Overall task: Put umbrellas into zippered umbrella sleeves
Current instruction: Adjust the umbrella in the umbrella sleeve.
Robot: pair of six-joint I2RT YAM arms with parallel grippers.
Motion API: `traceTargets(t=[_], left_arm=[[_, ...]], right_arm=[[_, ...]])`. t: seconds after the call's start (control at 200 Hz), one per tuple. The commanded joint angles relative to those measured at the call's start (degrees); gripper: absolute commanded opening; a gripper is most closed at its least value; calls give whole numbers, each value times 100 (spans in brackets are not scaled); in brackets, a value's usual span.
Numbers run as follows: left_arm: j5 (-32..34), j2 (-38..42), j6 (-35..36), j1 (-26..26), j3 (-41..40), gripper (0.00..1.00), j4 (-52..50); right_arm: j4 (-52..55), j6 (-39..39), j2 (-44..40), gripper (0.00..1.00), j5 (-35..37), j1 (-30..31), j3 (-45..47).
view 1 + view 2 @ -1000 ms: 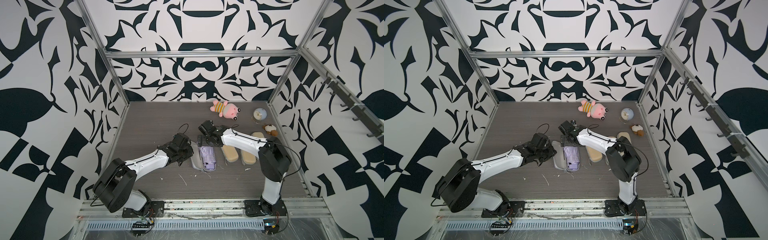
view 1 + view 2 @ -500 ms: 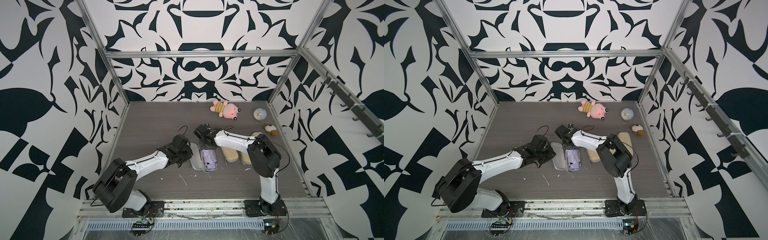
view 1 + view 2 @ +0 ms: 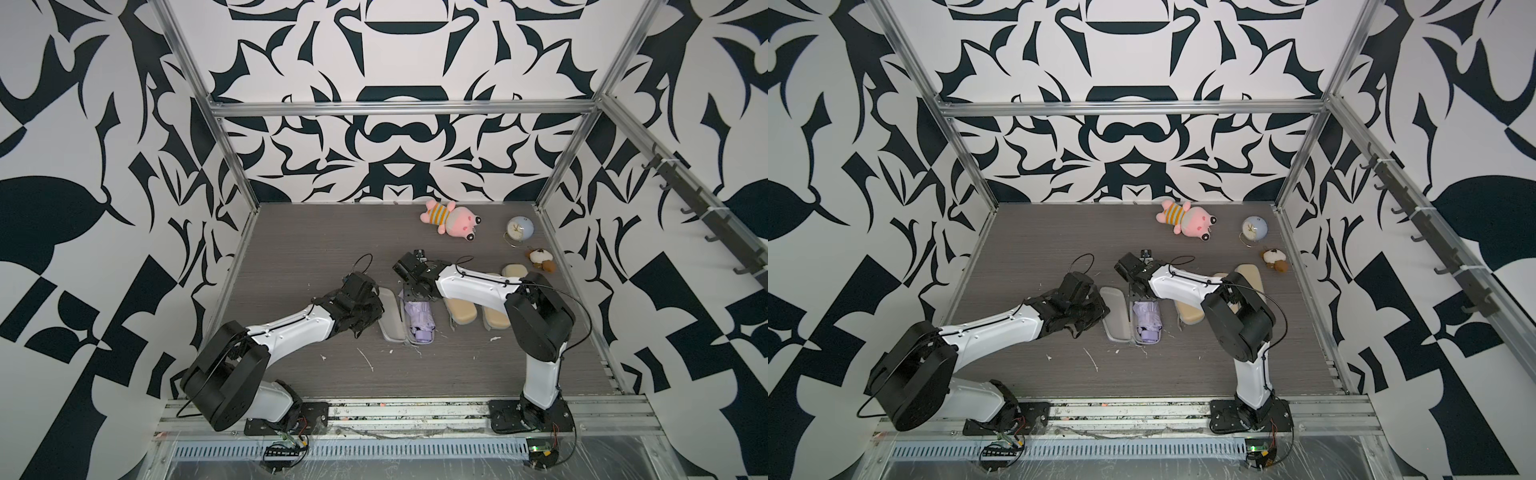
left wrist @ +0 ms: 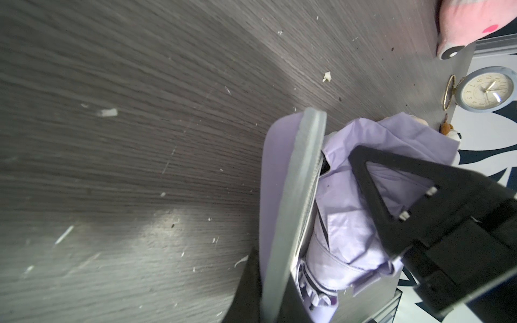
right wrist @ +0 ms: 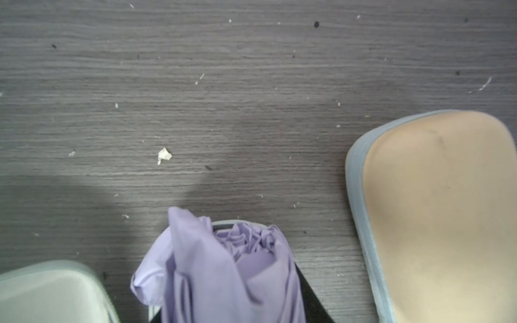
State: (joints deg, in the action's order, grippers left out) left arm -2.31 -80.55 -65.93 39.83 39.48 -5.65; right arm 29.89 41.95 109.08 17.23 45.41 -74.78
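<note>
At mid-bench: the lavender sleeve (image 3: pixel 392 318) lies unzipped on the grey wood-grain bench (image 3: pixel 311 249). Its lid is swung toward my left arm and shows its pale grey lining.
Lavender umbrella: the lavender umbrella (image 3: pixel 419 318) sits lengthwise in the sleeve's base half. Its bunched fabric at the far end rides over the zip rim.
Left jaws: my left jaws are closed thin on the free edge of the lid. In my left wrist view the grey rim runs straight into them, and the lid stands tilted up off the bench.
Right jaws: my right jaws reach down from above, partway closed around the umbrella's far end. Fabric fills the gap between my fingers (image 4: pixel 447 184) and touches both.
Beige sleeves: two beige sleeves (image 3: pixel 459 311) lie side by side just beside the lavender one, on my right. They are beige side up and partly under my right arm. A third beige sleeve (image 3: pixel 514 271) lies farther toward the right wall.
Far right corner: a pink plush toy (image 3: pixel 451 218), a small clock (image 3: pixel 519 228) and a little brown plush (image 3: pixel 540 259) lie well apart from the open sleeve.
</note>
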Motion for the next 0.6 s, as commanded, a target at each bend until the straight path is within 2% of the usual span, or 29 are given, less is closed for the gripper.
traceTargets(t=[0.0, 0.38, 0.595], left_arm=[[310, 47, -7, -37, 77, 10, -77], [481, -93, -93, -81, 44, 10, -50], [583, 81, -116, -90, 94, 10, -56]], right_arm=[[83, 15, -314, 0, 205, 144, 197], [-96, -38, -965, 0, 330, 242, 852], [489, 57, -451, 0, 223, 252, 552]])
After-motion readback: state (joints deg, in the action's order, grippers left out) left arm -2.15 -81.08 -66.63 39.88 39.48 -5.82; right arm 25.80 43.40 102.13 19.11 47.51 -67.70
